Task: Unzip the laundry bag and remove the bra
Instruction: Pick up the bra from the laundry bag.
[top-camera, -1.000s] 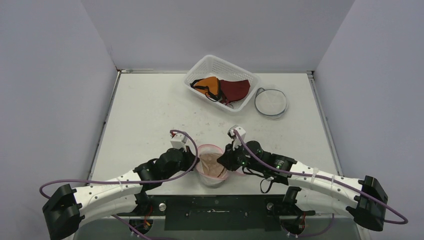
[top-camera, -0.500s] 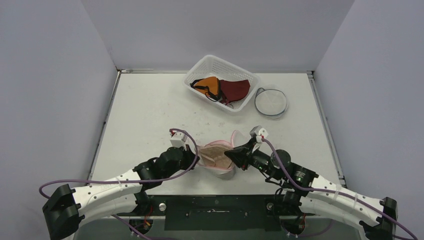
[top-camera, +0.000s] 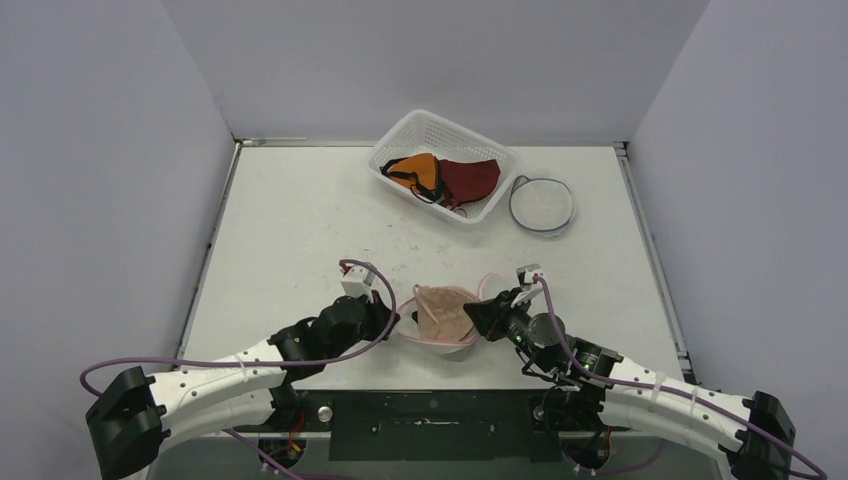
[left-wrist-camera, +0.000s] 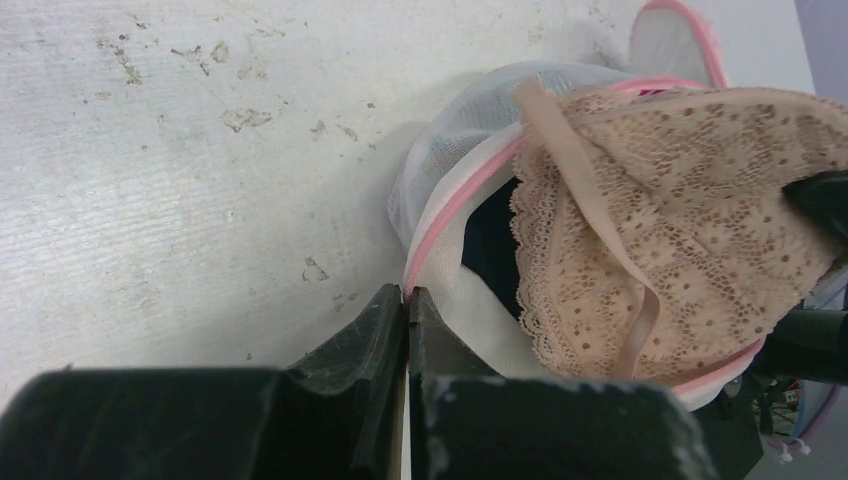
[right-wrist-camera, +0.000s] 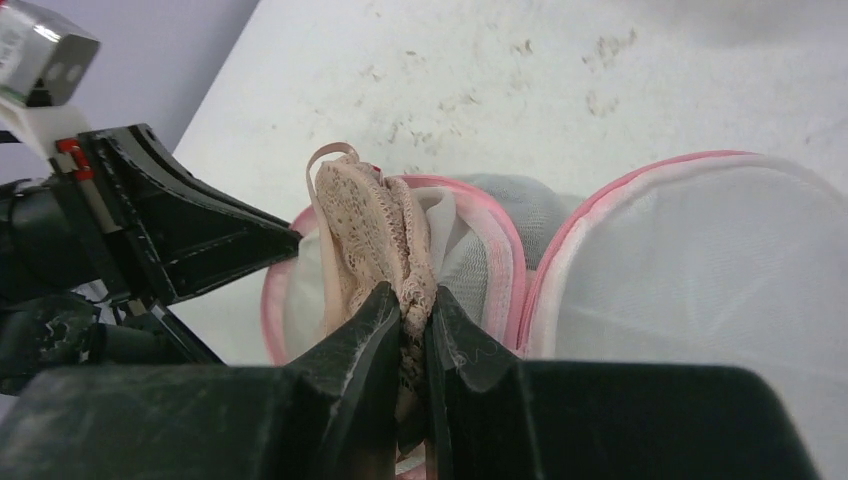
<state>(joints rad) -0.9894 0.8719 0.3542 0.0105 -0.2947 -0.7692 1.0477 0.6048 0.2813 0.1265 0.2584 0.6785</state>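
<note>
While left pincer (left-wrist-camera: 408, 296) clamps laundry bag rim (left-wrist-camera: 452, 208), right pincer (right-wrist-camera: 418, 300) grips bra (right-wrist-camera: 372, 218)

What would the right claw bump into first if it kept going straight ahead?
The right claw, pinching the bra, points into the open laundry bag, so the bag's mesh would likely come first. The left claw, clamped on the bag's rim, sits just beyond; depth is hard to judge.
</note>
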